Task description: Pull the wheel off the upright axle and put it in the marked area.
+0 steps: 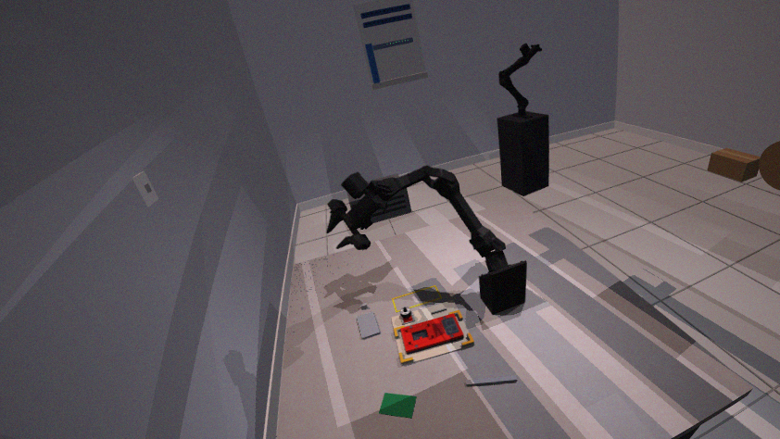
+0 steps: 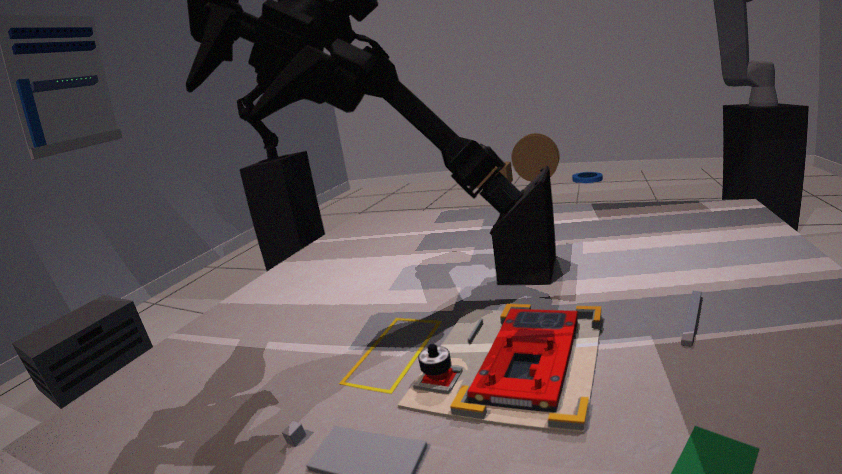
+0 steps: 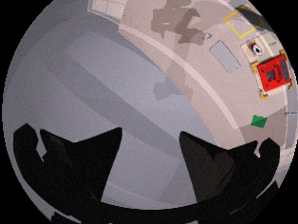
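Note:
The wheel (image 1: pixel 405 312) (image 2: pixel 434 360) (image 3: pixel 256 48), black with a silver face, sits on the upright axle (image 2: pixel 433 349), whose dark tip shows above it. The axle stands on a red base beside the red car body. The marked area is a yellow outline (image 1: pixel 414 292) (image 2: pixel 366 388) (image 3: pixel 232 28) on the table, beside the wheel's stand, with no object inside it. My gripper (image 1: pixel 333 240) (image 2: pixel 221 104) (image 3: pixel 151 134) is open and empty. It is high above the table, well away from the wheel, and touches nothing.
The red car body (image 2: pixel 559 365) (image 3: pixel 280 83) lies on a beige board (image 2: pixel 430 406) between yellow corner brackets. A grey plate (image 1: pixel 368 325) (image 2: pixel 368 450) (image 3: pixel 225 56), a small grey block (image 2: pixel 294 433), a green piece (image 1: pixel 397 405) and a grey bar (image 1: pixel 491 382) (image 2: pixel 692 317) lie around it.

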`<state>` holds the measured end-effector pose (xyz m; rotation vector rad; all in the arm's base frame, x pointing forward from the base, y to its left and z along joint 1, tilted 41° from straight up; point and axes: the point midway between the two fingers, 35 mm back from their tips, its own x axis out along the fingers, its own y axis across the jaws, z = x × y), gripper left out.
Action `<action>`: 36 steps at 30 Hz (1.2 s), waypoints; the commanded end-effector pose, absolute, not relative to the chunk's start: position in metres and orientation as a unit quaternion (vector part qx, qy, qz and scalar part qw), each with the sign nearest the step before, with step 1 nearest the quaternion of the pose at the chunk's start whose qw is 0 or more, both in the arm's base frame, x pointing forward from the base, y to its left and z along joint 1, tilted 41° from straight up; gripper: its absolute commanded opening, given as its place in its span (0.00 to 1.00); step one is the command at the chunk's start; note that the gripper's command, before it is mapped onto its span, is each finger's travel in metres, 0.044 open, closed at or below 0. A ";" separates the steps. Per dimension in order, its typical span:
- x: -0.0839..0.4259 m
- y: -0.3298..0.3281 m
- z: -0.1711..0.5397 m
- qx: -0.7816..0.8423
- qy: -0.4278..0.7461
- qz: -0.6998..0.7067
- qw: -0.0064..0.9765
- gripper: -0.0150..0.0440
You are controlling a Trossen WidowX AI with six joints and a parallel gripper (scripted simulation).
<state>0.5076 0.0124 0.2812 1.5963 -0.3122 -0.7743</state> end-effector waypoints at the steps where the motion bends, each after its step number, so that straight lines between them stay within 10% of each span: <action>1: 0.498 -0.010 0.221 0.630 -0.067 -0.420 0.649 0.76; 18: 0.362 -0.087 0.047 0.336 0.244 -0.694 0.588 0.76; 36: 0.356 -0.101 0.030 0.333 0.247 -0.696 0.586 0.76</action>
